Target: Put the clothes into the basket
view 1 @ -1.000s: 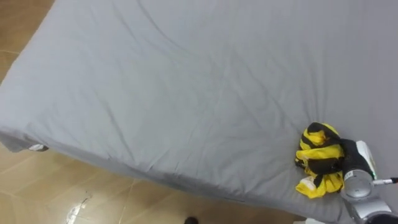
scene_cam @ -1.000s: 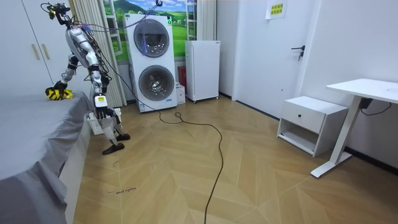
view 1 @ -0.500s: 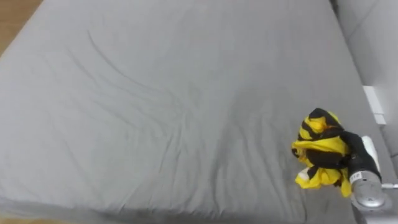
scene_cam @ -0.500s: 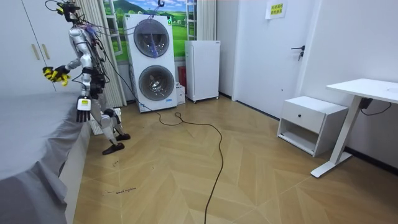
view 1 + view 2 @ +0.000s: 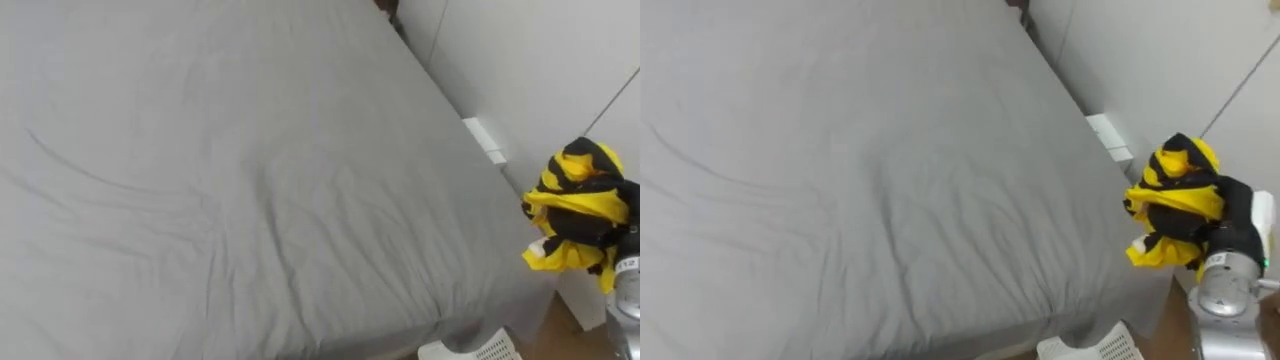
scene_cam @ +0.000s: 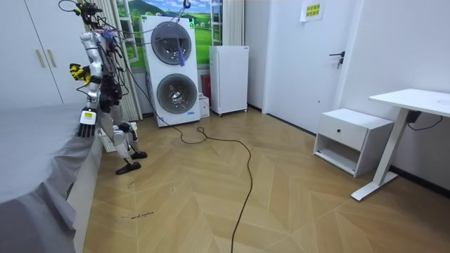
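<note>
Currently carry step: right hand [image 5: 1232, 238], fingers clamped on the yellow-and-black garment [image 5: 1175, 212], holds it clear of the bed [image 5: 840, 180]; next, I judge, lower over the white basket [image 5: 1095, 347] and release.

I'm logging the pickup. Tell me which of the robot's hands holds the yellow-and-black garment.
The right hand: its fingers are curled round the yellow-and-black garment, beside the bed. The left hand hangs at its side, holding nothing.
</note>
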### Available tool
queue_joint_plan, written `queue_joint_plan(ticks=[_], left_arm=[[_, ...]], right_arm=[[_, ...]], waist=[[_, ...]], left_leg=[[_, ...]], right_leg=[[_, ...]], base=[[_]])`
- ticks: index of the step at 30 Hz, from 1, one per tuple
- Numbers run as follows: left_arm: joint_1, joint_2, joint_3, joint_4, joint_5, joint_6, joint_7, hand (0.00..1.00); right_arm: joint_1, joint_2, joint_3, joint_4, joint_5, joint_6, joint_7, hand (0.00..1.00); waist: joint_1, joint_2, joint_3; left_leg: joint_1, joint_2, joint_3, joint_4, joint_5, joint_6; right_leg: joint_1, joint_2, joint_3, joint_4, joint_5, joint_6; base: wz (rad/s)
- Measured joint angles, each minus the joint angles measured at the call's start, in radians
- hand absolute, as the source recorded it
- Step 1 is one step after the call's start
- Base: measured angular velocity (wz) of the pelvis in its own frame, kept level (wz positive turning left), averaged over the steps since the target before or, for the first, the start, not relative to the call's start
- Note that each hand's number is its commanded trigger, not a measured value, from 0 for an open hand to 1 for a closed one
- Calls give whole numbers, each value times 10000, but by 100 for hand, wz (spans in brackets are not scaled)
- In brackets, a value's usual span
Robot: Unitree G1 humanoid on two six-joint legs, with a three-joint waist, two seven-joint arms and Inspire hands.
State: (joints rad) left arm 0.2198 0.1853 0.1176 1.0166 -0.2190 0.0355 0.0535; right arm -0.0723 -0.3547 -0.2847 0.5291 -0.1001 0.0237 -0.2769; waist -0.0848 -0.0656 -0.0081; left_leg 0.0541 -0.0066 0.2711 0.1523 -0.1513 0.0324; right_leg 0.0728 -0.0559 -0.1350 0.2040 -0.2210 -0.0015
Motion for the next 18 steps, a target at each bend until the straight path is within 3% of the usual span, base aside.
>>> queue_joint_plan(ticks=[6,8,9,13,18], left_arm=[[64,-10,-15,-103,183,53,1,0],[74,-25,-4,-105,365,113,-18,0],[76,-23,9,-115,369,175,-41,0],[-189,80,-42,-62,303,474,-5,0],[-685,93,-223,-41,128,502,40,0]], right_arm=[[919,6,-186,362,272,9,-21,100],[1228,26,-190,553,273,244,18,100],[1331,34,-191,590,269,411,48,100],[1301,32,-203,1759,583,409,-109,100],[1102,30,-111,2433,582,398,-327,100]], waist=[[-45,-76,48],[0,-92,58],[0,-55,61],[-219,80,47],[-210,226,132]], left_leg=[[103,6,57,-82,-35,-47],[91,33,229,-133,-51,-65],[43,94,316,-167,-69,-76],[-261,99,434,-83,-78,-69],[-1305,148,459,350,-89,-52]], right_leg=[[133,42,76,-184,5,3],[23,61,230,-180,1,1],[-97,68,335,-161,5,-4],[-479,74,473,-6,32,8],[-1542,69,539,391,57,-21]], base=[[-1],[-22],[-26],[-14],[-5]])
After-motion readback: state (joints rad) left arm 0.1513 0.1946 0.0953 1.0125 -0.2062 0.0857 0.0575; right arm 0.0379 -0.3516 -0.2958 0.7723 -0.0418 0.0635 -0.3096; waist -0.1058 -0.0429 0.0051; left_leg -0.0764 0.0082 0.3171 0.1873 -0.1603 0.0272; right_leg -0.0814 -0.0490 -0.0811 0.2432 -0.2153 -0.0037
